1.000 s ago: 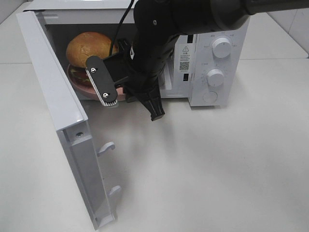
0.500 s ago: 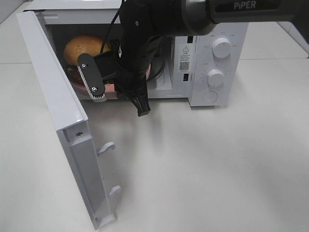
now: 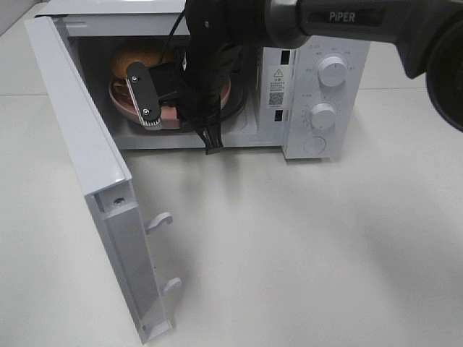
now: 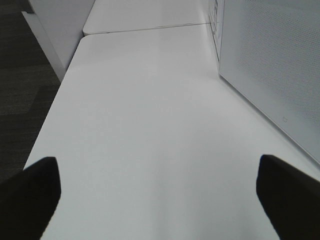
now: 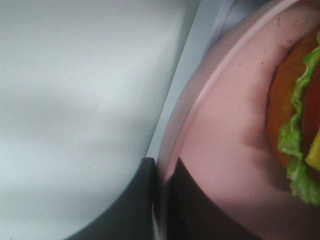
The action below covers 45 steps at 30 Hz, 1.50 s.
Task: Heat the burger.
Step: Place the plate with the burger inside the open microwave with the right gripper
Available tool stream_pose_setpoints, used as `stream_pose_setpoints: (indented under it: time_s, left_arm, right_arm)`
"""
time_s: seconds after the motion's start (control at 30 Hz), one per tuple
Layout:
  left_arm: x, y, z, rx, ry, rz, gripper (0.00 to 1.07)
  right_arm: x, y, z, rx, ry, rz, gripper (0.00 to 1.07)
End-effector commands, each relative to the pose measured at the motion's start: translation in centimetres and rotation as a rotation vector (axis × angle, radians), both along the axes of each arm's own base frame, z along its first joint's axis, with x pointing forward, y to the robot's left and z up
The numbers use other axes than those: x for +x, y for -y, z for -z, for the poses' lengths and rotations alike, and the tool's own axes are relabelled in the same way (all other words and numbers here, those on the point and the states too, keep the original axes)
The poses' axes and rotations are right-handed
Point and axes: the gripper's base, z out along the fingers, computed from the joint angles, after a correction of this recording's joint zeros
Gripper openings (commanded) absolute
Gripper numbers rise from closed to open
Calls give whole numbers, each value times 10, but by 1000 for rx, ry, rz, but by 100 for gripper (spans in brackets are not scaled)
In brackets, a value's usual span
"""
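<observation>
The microwave [image 3: 318, 79] stands with its door [image 3: 79, 152] swung wide toward seven o'clock, and the pink plate [image 3: 121, 107] is inside the cavity. The burger [image 3: 134, 58] sits on that plate, at about ten o'clock from where the right claw [image 5: 161, 195] pinches the plate's near rim. I'd guess the next move is to carry the plate farther in, onto the turntable, before letting go. The left claw [image 4: 160, 200] hangs spread and empty over the table [image 4: 150, 125], outside the oven.
</observation>
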Motion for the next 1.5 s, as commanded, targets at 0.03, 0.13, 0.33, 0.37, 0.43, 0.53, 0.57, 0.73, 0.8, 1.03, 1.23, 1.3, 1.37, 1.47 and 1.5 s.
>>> stream_pose_setpoints:
  time_s: [0.03,0.13,0.33,0.37,0.43,0.53,0.57,0.73,0.8,1.03,1.23,1.3,1.37,1.47,1.5]
  left_arm:
    - [-3,0,0,-1,24,3,100]
    - [-3,0,0,-1,24,3,100]
    - [-3,0,0,-1,24,3,100]
    - [-3,0,0,-1,24,3,100]
    - [-3,0,0,-1,24,3,100]
    - [-3,0,0,-1,24,3,100]
    - [-3,0,0,-1,24,3,100]
    - [-3,0,0,-1,24,3,100]
    - [-3,0,0,-1,24,3,100]
    - [-3,0,0,-1,24,3,100]
    - [-3,0,0,-1,24,3,100]
    - [-3,0,0,-1,24,3,100]
    - [-3,0,0,-1,24,3,100]
    - [-3,0,0,-1,24,3,100]
    - [-3,0,0,-1,24,3,100]
  right_arm:
    - [9,-4,-11,53,58,14,0]
    - [14,-2,-11,59,65,25,0]
    - [21,2,-9,62,76,34,0]
    - [21,2,-9,62,76,34,0]
    - [24,7,-9,62,76,44,0]
    - [26,8,-5,58,73,48,0]
    - [28,9,-7,63,80,51,0]
    - [31,11,-7,70,89,56,0]
    - [32,14,-6,69,88,62,0]
    - [39,11,5,69,85,65,0]
    - [43,7,1,91,98,72,0]
    - [44,6,0,95,97,72,0]
    - [43,6,0,103,90,75,0]
    - [42,4,0,108,93,71,0]
    - [42,3,0,111,95,71,0]
